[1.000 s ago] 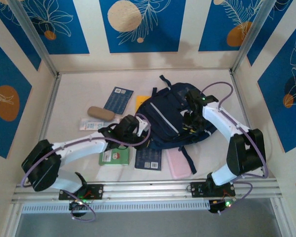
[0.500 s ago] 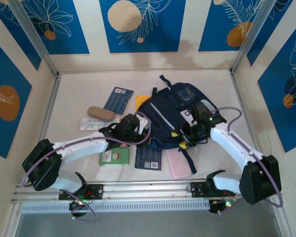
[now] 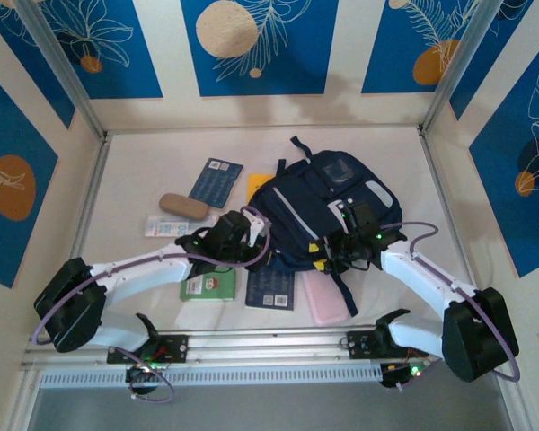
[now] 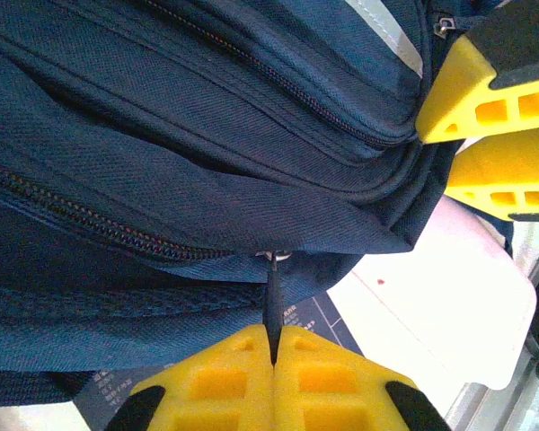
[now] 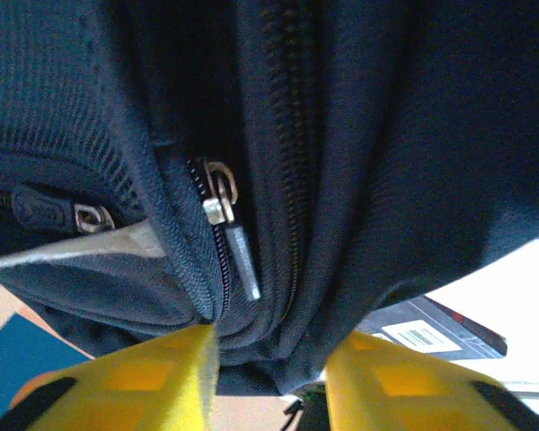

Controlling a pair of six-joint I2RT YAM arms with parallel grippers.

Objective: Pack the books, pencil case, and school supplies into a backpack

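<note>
The navy backpack (image 3: 314,202) lies mid-table. My left gripper (image 3: 265,241) sits at its left edge, shut on a dark zipper pull (image 4: 274,296). My right gripper (image 3: 328,255) is at the near edge, jaws closing around a fold of backpack fabric (image 5: 278,305) beside a silver zipper pull (image 5: 238,256). The books are one navy (image 3: 216,181), one yellow-orange (image 3: 256,186) partly under the pack, and one navy (image 3: 270,287). Among the school supplies I see a green box (image 3: 208,285) and a white piece (image 3: 166,227). A tan oblong case (image 3: 183,205) and a pale pink case (image 3: 322,298) both show; which is the pencil case I cannot tell.
A navy strap (image 3: 341,285) trails over the pink case. Metal rails (image 3: 269,346) run along the near edge, and blue-patterned walls close in the back and both sides. Bare tabletop (image 3: 404,171) lies right of the pack.
My right arm swung from the backpack's upper right down to its near edge, opening on the way and closing again on fabric. The left gripper kept its hold and barely shifted.
</note>
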